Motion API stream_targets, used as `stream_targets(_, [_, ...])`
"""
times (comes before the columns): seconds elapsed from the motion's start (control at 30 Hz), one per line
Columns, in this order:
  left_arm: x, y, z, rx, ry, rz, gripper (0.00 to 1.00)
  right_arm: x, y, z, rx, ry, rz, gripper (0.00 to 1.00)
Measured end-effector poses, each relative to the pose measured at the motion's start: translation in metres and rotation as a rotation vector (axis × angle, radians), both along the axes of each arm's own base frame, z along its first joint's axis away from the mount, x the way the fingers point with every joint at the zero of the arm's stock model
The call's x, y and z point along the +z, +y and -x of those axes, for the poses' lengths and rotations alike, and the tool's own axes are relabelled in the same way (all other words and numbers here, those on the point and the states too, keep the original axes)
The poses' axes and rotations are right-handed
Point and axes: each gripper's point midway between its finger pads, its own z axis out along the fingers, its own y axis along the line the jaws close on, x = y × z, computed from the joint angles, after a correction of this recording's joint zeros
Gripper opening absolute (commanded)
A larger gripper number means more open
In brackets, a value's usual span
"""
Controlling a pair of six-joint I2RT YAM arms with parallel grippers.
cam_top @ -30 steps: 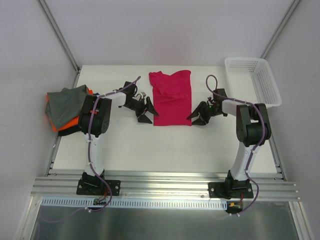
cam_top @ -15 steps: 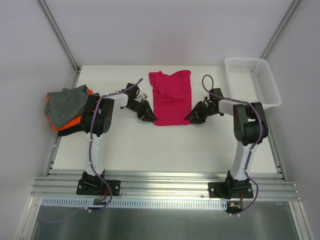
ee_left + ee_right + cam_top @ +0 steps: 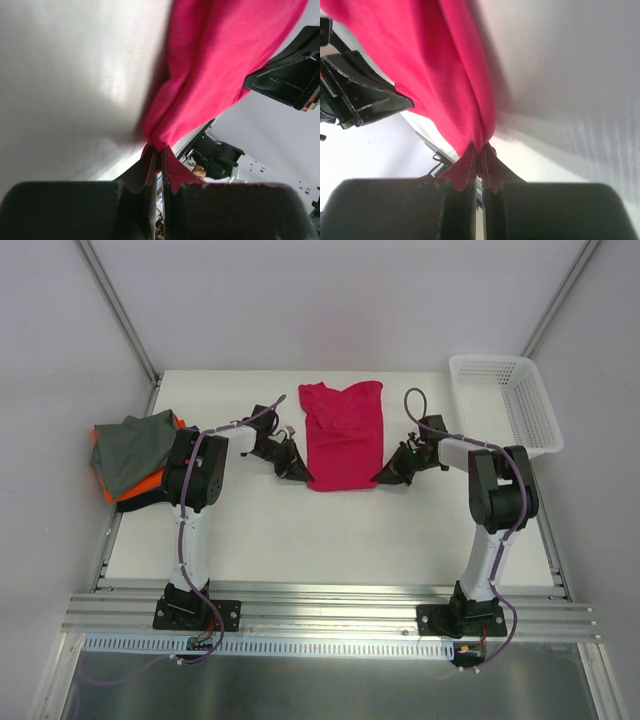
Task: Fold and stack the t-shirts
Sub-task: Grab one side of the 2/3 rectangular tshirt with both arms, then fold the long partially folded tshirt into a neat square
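A magenta-pink t-shirt [image 3: 343, 435] lies folded lengthwise as a tall strip in the middle of the table, collar end at the far side. My left gripper [image 3: 305, 480] is shut on its near left corner; in the left wrist view the pink cloth [image 3: 200, 75] bunches between the closed fingertips [image 3: 150, 160]. At the near right corner my right gripper [image 3: 378, 480] pinches the hem, with the cloth [image 3: 455, 75] pulled into its shut fingertips [image 3: 492, 160]. A grey t-shirt [image 3: 130, 445] sits on an orange one [image 3: 135, 490] at the table's left edge.
A white mesh basket [image 3: 505, 400] stands at the far right corner of the table. The pile of grey and orange shirts sits just left of my left arm's elbow [image 3: 195, 470]. Bare white tabletop [image 3: 340, 540] stretches between the shirt and the arm bases.
Both grippers moved inward onto the pink shirt's near corners and went from open to shut on the cloth.
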Motion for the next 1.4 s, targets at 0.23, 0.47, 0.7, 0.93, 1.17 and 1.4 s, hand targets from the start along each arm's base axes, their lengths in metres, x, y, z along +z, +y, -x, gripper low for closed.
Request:
stream_targets(0.23, [0.026, -0.007, -0.015, -0.034, -0.093, 0.056, 0.0, 0.033, 0.0, -0.003, 0.021, -0.068, -0.004, 0.0])
stream_targets(0.47, [0.076, -0.002, -0.032, -0.055, -0.252, 0.086, 0.0, 0.078, 0.0, -0.01, 0.042, -0.169, -0.011, 0.0])
stream_targets(0.7, [0.123, 0.008, -0.047, -0.052, -0.401, 0.102, 0.0, 0.103, -0.002, -0.023, 0.039, -0.234, -0.016, 0.0])
stream_targets(0.93, [0.146, 0.005, -0.058, -0.062, -0.48, 0.108, 0.0, 0.128, -0.005, -0.041, 0.024, -0.303, -0.023, 0.0])
stream_targets(1.17, [0.174, 0.002, -0.077, -0.061, -0.573, 0.119, 0.0, 0.158, -0.007, -0.067, 0.005, -0.393, -0.032, 0.0])
stream_targets(1.4, [0.145, -0.001, -0.108, -0.055, -0.588, 0.074, 0.0, 0.144, -0.01, -0.111, -0.018, -0.421, -0.02, 0.0])
